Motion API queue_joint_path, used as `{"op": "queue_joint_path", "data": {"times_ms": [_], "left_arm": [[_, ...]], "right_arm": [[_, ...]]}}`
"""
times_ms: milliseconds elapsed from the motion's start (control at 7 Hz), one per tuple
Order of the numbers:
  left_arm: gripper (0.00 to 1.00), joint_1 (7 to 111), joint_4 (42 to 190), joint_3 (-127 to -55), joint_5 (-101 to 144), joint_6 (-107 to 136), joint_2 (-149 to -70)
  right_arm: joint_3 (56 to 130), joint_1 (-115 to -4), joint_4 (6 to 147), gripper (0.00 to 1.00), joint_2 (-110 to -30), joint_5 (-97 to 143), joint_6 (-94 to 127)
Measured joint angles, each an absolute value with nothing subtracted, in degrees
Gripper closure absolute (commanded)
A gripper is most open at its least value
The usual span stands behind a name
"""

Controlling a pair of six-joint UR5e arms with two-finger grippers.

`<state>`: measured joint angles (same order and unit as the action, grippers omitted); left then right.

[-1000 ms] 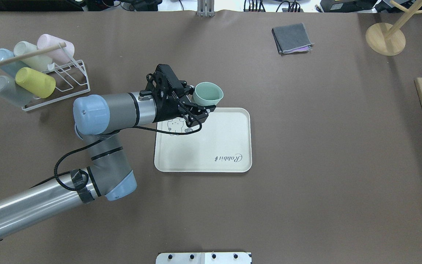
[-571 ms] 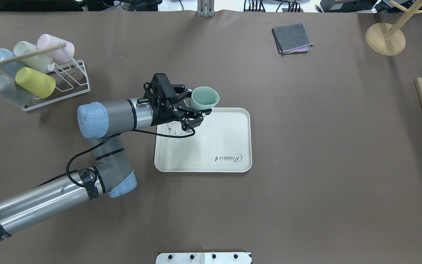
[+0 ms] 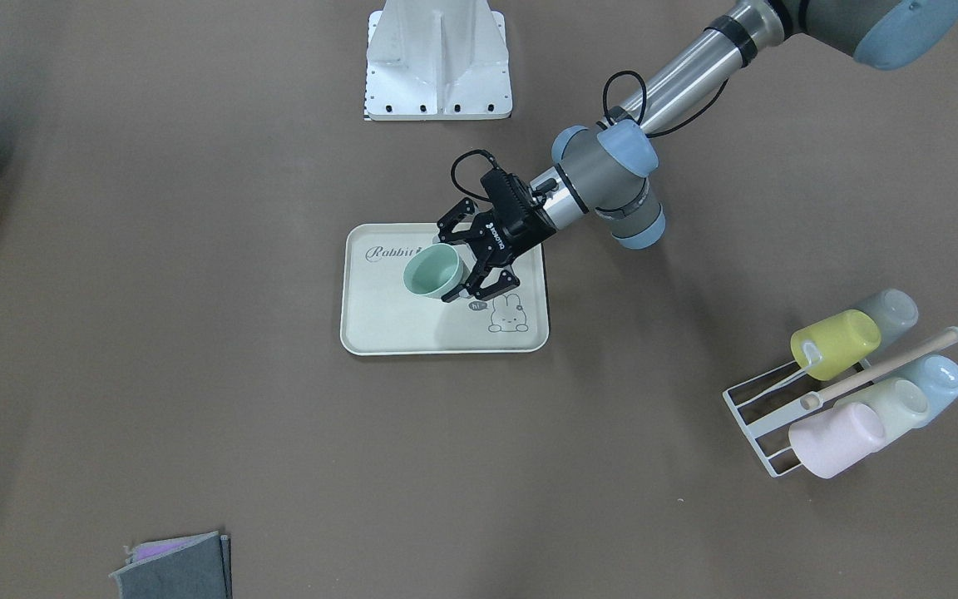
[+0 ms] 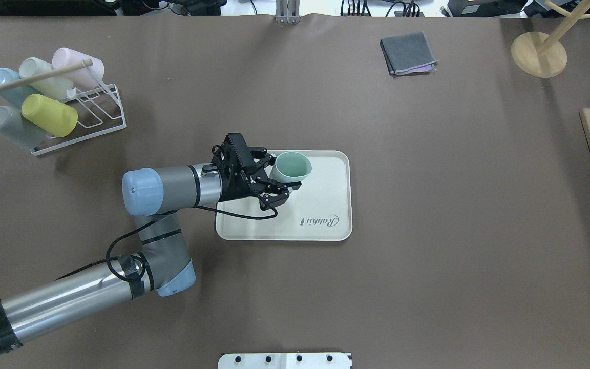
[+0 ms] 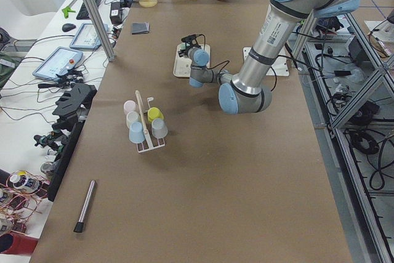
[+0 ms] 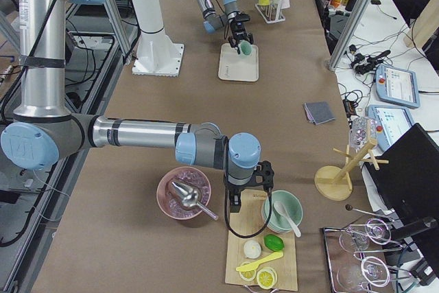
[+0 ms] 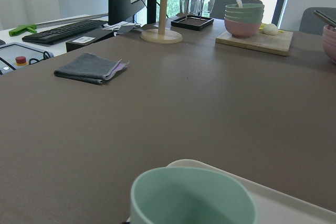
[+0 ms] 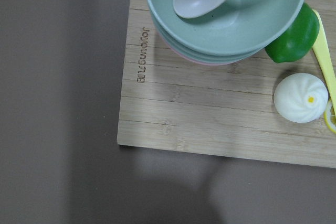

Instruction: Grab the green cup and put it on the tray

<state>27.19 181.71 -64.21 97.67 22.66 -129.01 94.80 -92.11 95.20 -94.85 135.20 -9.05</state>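
Observation:
The green cup [image 4: 293, 166] is tilted, mouth slanting up, over the far-left part of the cream tray [image 4: 320, 184]. My left gripper [image 4: 282, 175] is shut on the green cup from its left side, one finger on each side of its wall. I cannot tell whether the cup's base touches the tray. The front-facing view shows the cup [image 3: 432, 272] in the gripper [image 3: 446, 270] over the tray [image 3: 396, 324]. The left wrist view shows the cup's rim [image 7: 191, 200]. My right gripper [image 6: 250, 176] hangs over a wooden board [image 8: 210, 108]; it is open.
A white wire rack [image 4: 82, 120] with several pastel cups, one yellow-green [image 4: 49, 115], stands at the far left. A folded grey cloth [image 4: 408, 53] and a wooden stand [image 4: 538, 54] lie at the far right. Stacked bowls [image 8: 226, 19] sit on the board.
My left gripper has carried the green cup nearer to the robot, from beyond the tray's far edge to over the tray, and it appears lower.

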Motion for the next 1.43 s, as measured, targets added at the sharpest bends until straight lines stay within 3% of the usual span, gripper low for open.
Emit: {"op": "queue_joint_path", "data": {"times_ms": [571,714,857,1429], "left_arm": [[0.57,26.4,181.37,-62.84,98.94,22.34,-129.61],[0.35,26.41,181.07,-62.74,98.83,22.28,-129.77],[0.02,26.5,180.67,-62.64,98.76,22.25,-129.6],[0.01,27.33,185.43,-63.88,98.64,19.72,-123.28]], "right_arm": [[94.84,-92.11,95.2,0.0,-95.39,135.24,-9.03],[94.71,-92.11,95.22,0.0,-95.42,135.14,-9.09],[94.34,-92.11,95.22,0.0,-95.43,135.06,-9.15],[93.04,-92.11,95.19,0.0,-95.37,135.11,-9.15]]}}
